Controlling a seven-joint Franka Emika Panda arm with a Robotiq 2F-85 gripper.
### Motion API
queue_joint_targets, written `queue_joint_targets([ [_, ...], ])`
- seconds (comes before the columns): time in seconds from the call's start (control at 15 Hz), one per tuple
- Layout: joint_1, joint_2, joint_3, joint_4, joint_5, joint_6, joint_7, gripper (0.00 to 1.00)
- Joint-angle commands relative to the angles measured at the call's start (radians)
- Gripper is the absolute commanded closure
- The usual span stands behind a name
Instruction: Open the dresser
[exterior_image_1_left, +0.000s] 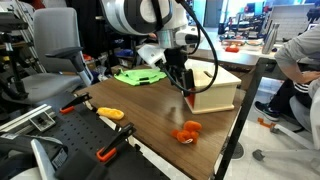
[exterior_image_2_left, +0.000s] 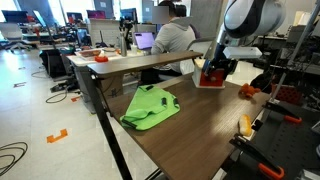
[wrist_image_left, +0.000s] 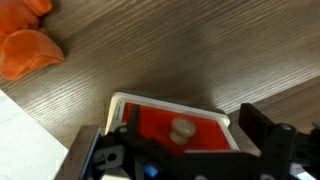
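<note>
Gripper (wrist_image_left: 188, 146) jaws are gaping wide either side of the knob (wrist_image_left: 182, 128) on the dresser (wrist_image_left: 150, 122), holding nothing. Closing off-centre is risking a slip — or dragging the light dresser, with the orange toy (wrist_image_left: 30, 50) sitting at ten o'clock.

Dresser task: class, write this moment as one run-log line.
stage: at drawer front | gripper: open, straddling knob | dresser: drawer looks shut | orange toy: apart from dresser

The dresser (exterior_image_1_left: 222, 88), a small pale-wood box, stood upright on the table (exterior_image_1_left: 140, 108), right of centre in an exterior view. In the wrist view its orange-red drawer front (wrist_image_left: 150, 122), white-framed with a round pale knob (wrist_image_left: 182, 128), filled the lower middle.
</note>
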Motion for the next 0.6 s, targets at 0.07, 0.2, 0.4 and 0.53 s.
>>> queue_joint_targets([
  [0.07,0.041,0.052,-0.043,0.018,0.009,0.092,0.037,0.00],
  [0.2,0.056,0.066,-0.058,0.020,0.008,0.104,0.046,0.25],
  [0.4,0.081,0.084,-0.086,0.026,0.007,0.111,0.056,0.42],
  [0.53,0.095,0.090,-0.103,0.026,0.006,0.117,0.061,0.58],
])
